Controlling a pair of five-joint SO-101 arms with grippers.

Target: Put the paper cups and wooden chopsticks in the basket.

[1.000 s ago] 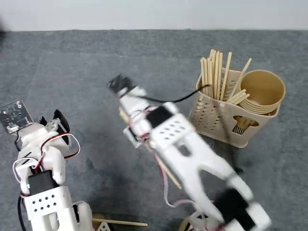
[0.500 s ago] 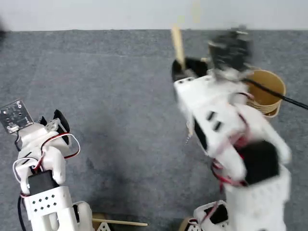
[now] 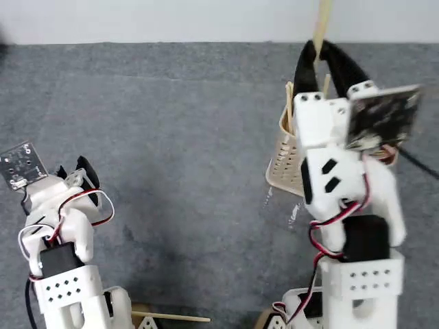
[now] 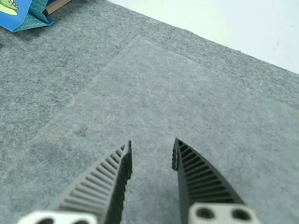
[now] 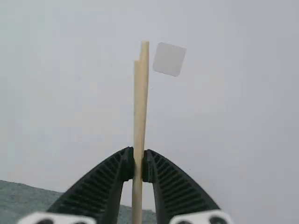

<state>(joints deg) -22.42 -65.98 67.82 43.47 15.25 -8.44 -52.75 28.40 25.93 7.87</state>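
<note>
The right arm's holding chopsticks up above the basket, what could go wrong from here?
The right gripper pinches the pale wooden chopsticks only at its tips, so they could swivel or slip on the way down. The beige slotted plastic basket already holds upright chopsticks, so the new ones might catch on them or the rim.

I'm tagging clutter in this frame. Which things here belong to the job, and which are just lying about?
Job things:
- held chopsticks, clamped in the right gripper
- basket
- loose chopstick lying on the grey mat

Lying about:
- blue-green item on the floor covering
- pale square on the wall
</note>
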